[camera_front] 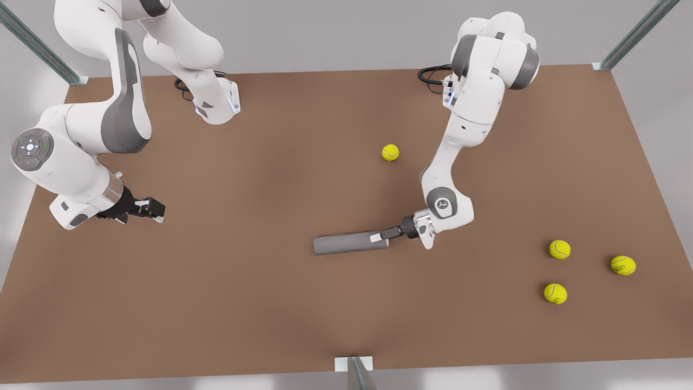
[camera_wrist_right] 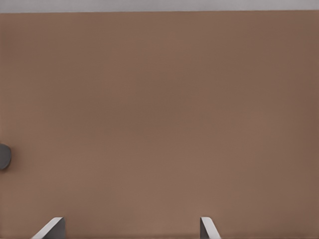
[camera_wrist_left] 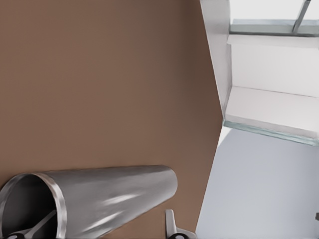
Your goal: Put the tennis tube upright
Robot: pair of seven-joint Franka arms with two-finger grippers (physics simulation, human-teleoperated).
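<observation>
Front view – left claw (camera_front: 379, 236) level at tube (camera_front: 346, 244) mouth – right claw (camera_front: 149, 208) idle.

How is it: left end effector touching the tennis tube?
Cannot tell. In the left wrist view the left end effector straddles the tennis tube wall at its hollow end; contact unclear.

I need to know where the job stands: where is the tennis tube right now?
The tennis tube lies flat on the brown table near the front view's centre, the left gripper at its hollow end.
</observation>
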